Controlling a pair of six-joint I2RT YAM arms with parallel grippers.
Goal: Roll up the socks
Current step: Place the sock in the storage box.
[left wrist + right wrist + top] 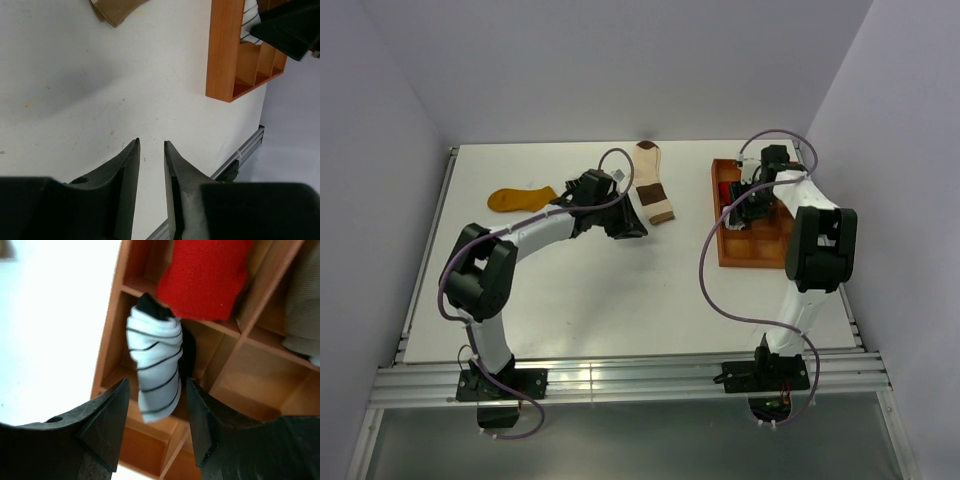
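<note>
- The right gripper (pixel 157 382) is spread either side of the rolled striped sock (pixel 156 365), which stands in a compartment of the rigid wooden tray (pixel 112 325), next to a red sock (pixel 205 275).
- The roll looks ready to be left there. A straight lift should avoid snagging the soft knit and loosening the wraps.
- The left gripper (pixel 151 145) hangs over the matt white worktop (pixel 75 90), its fingers nearly together and holding nothing. The limp, flat cream sock (pixel 653 185) lies just beside it, and the mustard sock (pixel 520 198) lies further left.

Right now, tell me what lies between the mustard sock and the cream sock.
The left arm's wrist and left tool hang between mustard sock and cream sock, shown in the top view.
</note>
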